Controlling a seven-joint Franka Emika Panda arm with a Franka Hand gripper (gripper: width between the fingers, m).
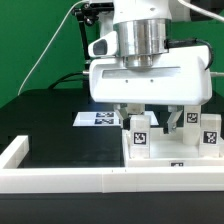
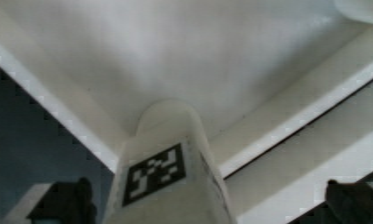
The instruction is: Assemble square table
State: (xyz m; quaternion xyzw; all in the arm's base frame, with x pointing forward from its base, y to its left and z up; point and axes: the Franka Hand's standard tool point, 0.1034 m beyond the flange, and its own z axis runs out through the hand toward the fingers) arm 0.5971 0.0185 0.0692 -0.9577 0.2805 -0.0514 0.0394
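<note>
Bystanders on the black table

We see the marker board (image 1: 97, 119) lying flat at mid-frame on the black table (image 1: 50, 125), a low white border wall (image 1: 60, 180) across the lower frame, a green backdrop (image 1: 30, 35) upper left, cables (image 1: 55, 40) hanging before it

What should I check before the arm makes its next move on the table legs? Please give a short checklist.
1. Claw open: ok, both fingers spread.
2. Claw holds nothing: ok, the leg stands between the fingers, with gaps on both sides.
3. Leg upright in the tabletop: ok, as far as the wrist view shows.
4. Leg fully seated in its socket: cannot tell, the base is hidden.
5. Other legs standing: ok.
6. Marker board free of parts: ok.
</note>
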